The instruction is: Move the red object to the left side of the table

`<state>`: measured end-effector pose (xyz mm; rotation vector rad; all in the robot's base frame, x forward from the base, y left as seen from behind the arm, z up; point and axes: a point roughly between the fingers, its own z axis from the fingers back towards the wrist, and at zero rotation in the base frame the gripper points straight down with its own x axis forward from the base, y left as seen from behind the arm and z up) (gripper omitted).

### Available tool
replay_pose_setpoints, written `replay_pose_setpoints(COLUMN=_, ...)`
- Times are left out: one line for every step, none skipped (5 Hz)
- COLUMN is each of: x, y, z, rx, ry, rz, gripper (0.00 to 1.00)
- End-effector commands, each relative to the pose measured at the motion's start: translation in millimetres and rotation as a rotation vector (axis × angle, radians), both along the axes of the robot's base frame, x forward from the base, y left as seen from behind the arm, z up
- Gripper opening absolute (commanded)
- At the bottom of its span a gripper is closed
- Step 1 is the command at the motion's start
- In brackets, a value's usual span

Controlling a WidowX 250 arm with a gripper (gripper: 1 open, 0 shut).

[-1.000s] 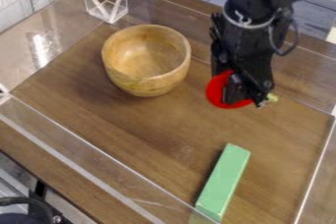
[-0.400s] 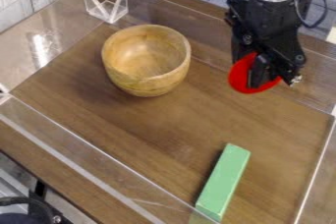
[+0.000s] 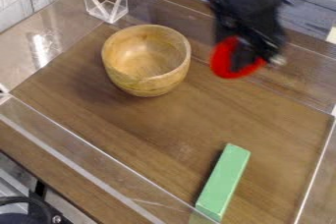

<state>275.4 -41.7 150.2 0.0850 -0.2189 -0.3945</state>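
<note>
Red toy lifted off the surface, held in the tool.

The black tool hangs in the upper right of the frame, motion-blurred, its jaws closed on the red toy — the toy sits clear above the dark wood surface, just right of the wooden bowl and not touching it. The bowl stands upright at centre left, empty as far as its inside shows. A long light-green block lies flat near the lower right edge, well apart from the toy. Clear acrylic walls edge the surface, and a small clear folded stand rests at the upper left — beyond the bowl. The blur hides the toy's green tip.
</note>
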Motion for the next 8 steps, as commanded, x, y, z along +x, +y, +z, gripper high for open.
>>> replay_pose_setpoints(x=-13.0, y=40, z=4.8, rx=-0.015, ry=-0.026, rz=0.041, gripper=0.0)
replay_pose_setpoints(x=-17.8, y=81, z=-5.3, rx=-0.014, ry=-0.021, rz=0.08, gripper=0.0)
replay_pose_setpoints(x=-16.7, y=119, z=-12.2, rx=-0.023, ry=-0.029, rz=0.107, gripper=0.0)
replay_pose_setpoints(x=-18.4, y=151, z=-18.4, rx=-0.032, ry=-0.033, rz=0.09, gripper=0.0)
replay_pose_setpoints(x=-13.8, y=174, z=-24.0, rx=-0.035, ry=-0.035, rz=0.042, gripper=0.0)
replay_pose_setpoints(x=-4.6, y=190, z=-22.3, rx=-0.048, ry=-0.041, rz=0.075, gripper=0.0)
replay_pose_setpoints(x=3.0, y=203, z=-23.2, rx=-0.08, ry=-0.044, rz=0.117, gripper=0.0)
replay_pose_setpoints(x=3.8, y=221, z=-32.6, rx=-0.136, ry=-0.033, rz=0.143, gripper=0.0)
